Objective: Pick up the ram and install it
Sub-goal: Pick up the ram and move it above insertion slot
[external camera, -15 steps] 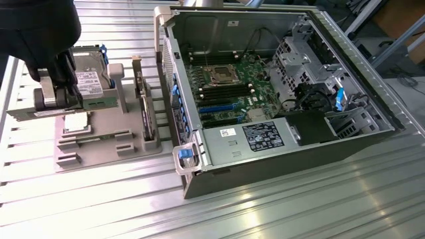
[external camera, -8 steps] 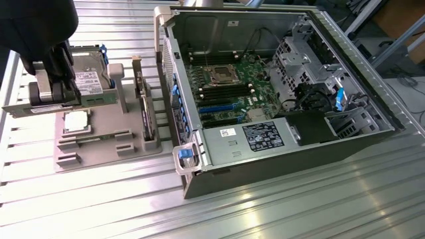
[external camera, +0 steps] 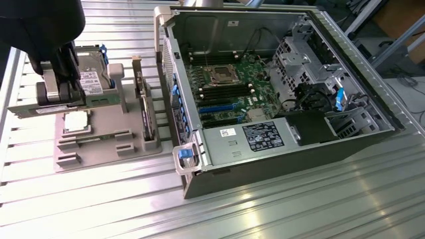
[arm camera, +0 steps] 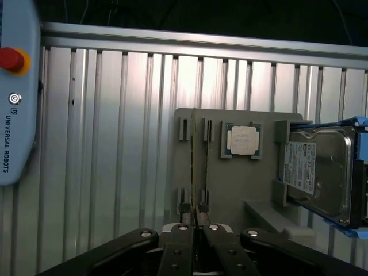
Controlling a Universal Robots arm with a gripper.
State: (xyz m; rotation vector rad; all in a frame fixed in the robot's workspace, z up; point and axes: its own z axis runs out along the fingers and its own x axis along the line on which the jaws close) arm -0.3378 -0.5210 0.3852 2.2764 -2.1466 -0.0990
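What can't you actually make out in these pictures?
Exterior view: the pincer covers the middle of the ram it grips.
Wrist view: the ram is edge-on, so its chips and label are hidden.
Wrist view: the hard drive is cut off by the picture's edge.
Exterior view: print on the power supply label is too small to read.

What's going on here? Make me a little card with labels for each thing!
gripper: shut on the ram stick
ram stick: long, green, over the gray holder
gray holder: also carries a silver chip, a hard drive and a card
computer: open, on the exterior view's right
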